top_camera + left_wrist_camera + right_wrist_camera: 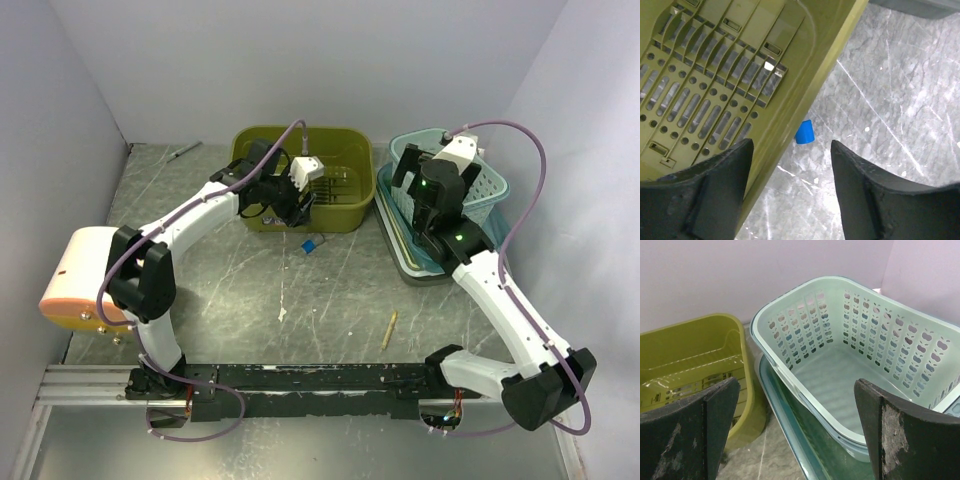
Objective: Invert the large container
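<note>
The olive container (350,185) sits upright at twelve o'clock on the table (330,290), its near wall between the parted jaws of the left tool (790,150), seemingly for a pinch-and-flip; the right tool (796,390) hangs wide open.

1. You can read no text, number, brand or sign in any of the 3 views.
2. On the olive container (345,190), back centre, you see only moulded slots and holes, and no lettering can be made out.
3. On the mint basket (488,185), far right, you see only rows of cut-out holes.
</note>
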Tool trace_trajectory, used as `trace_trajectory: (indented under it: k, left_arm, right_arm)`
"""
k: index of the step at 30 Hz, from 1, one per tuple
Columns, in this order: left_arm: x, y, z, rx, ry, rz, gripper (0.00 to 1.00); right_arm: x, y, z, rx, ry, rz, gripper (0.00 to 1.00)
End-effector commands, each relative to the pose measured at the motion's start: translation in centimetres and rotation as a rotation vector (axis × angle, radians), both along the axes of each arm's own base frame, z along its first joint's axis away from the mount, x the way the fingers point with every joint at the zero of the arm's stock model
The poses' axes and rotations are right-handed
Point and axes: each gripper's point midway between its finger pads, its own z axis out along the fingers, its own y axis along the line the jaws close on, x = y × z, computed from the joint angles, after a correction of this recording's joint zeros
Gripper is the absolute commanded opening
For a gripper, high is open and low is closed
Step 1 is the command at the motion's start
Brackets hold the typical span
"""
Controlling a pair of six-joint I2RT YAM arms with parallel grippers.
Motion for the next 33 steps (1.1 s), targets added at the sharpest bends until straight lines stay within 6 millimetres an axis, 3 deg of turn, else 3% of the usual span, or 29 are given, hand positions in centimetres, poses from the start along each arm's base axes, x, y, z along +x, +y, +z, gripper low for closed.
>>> trace_trajectory:
  k: [1, 7, 14, 16, 19, 22, 26, 28, 30, 33]
  left_arm:
    - [-1.8, 0.4, -0.5, 0.006, 0.05, -0.012, 0.7]
    - [-2.1, 2.0, -0.2, 0.0, 0.01, 0.097, 0.49]
    - [-1.9, 3.6, -1.3, 0.048, 0.007, 0.187, 0.21]
    - [-1.7, 3.8, -1.5, 0.057, 0.007, 0.208, 0.2]
    - [-1.5, 3.8, -1.6, 0.062, 0.018, 0.217, 0.42]
    - [-1.5, 3.7, -1.9, 0.064, 0.033, 0.226, 0.47]
    - [-1.3, 3.2, -1.9, 0.044, 0.049, 0.228, 0.37]
    - [-0.8, 2.9, -1.3, 0.032, 0.045, 0.24, 0.28]
    - [-0.1, 2.2, -0.1, 0.008, 0.043, 0.246, 0.09]
    - [1.1, 0.8, 3.7, -0.076, 0.033, 0.269, 0.07]
  right_arm:
    - [0.4, 0.0, -0.6, 0.008, 0.012, -0.019, 1.0]
    - [0.7, 0.4, -1.0, 0.015, 0.018, -0.006, 1.0]
    - [1.4, 1.1, -1.5, 0.024, 0.032, 0.014, 1.0]
    - [1.5, 1.2, -1.7, 0.026, 0.038, 0.016, 1.0]
    - [1.4, 1.2, -1.9, 0.025, 0.046, 0.014, 1.0]
    - [1.3, 1.1, -2.1, 0.024, 0.049, 0.011, 1.0]
    - [1.2, 1.1, -2.1, 0.027, 0.048, 0.009, 1.0]
    - [1.2, 1.1, -2.2, 0.029, 0.049, 0.01, 1.0]
    - [1.3, 1.2, -2.2, 0.032, 0.051, 0.015, 1.0]
    - [1.3, 1.3, -2.2, 0.036, 0.052, 0.019, 1.0]
